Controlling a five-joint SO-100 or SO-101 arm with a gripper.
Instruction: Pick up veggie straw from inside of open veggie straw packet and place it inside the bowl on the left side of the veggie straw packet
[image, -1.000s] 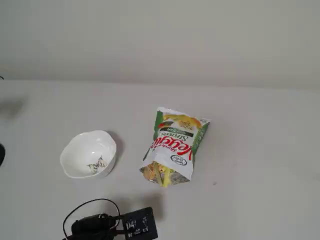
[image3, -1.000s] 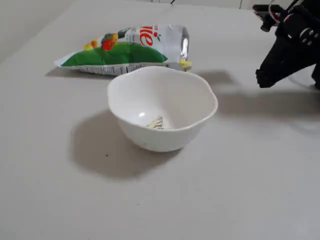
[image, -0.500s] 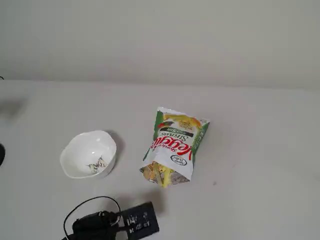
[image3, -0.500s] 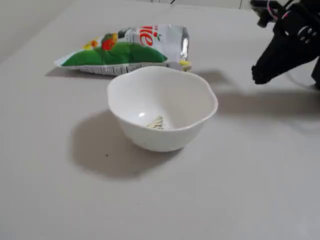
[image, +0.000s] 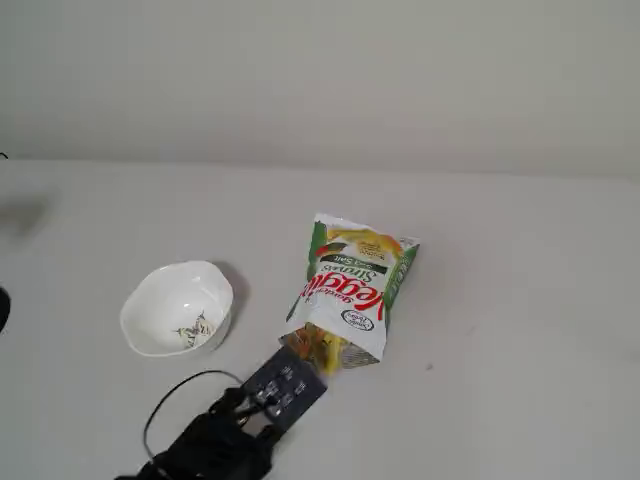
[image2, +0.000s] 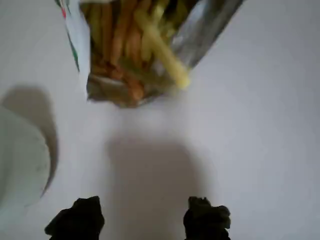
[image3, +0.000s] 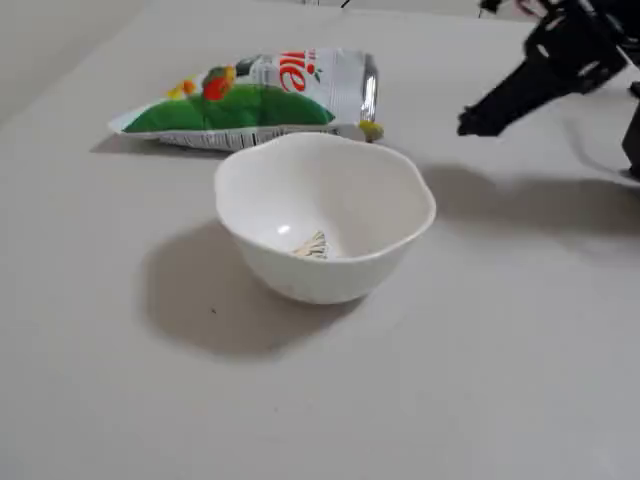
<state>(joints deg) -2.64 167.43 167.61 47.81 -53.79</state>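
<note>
The gripper (image2: 145, 217) is seen at the bottom edge of the wrist view as two black fingertips (image2: 80, 220) set well apart, with bare table (image2: 250, 150) and its own shadow between them, so the jaws are spread and nothing is held. In a fixed view the gripper (image: 300, 355) is poised just at the open mouth of the packet (image: 350, 290), and the arm (image: 215, 440) is seen reaching in from the bottom edge with a black cable (image: 175, 395) looped beside it. In another fixed view the gripper (image3: 470, 125) is held above the table (image3: 500, 350), to the right of the packet (image3: 250, 100) and clear of it. The packet (image2: 150, 50) is laid flat with its silver-lined mouth turned toward the gripper in the wrist view, and orange and yellow sticks are seen inside. One yellow straw (image2: 162, 47) is seen lying slantwise in the mouth, its end poking just past the lip toward the table. That end of the straw (image3: 372, 129) is also seen at the mouth in a fixed view. The bowl (image: 178, 308) is set upright on the table, near the packet and apart from it, on its left in that fixed view. A small sprig mark is seen inside the bowl (image3: 330, 215), and its blurred rim (image2: 22, 165) is caught at the left edge of the wrist view.
</note>
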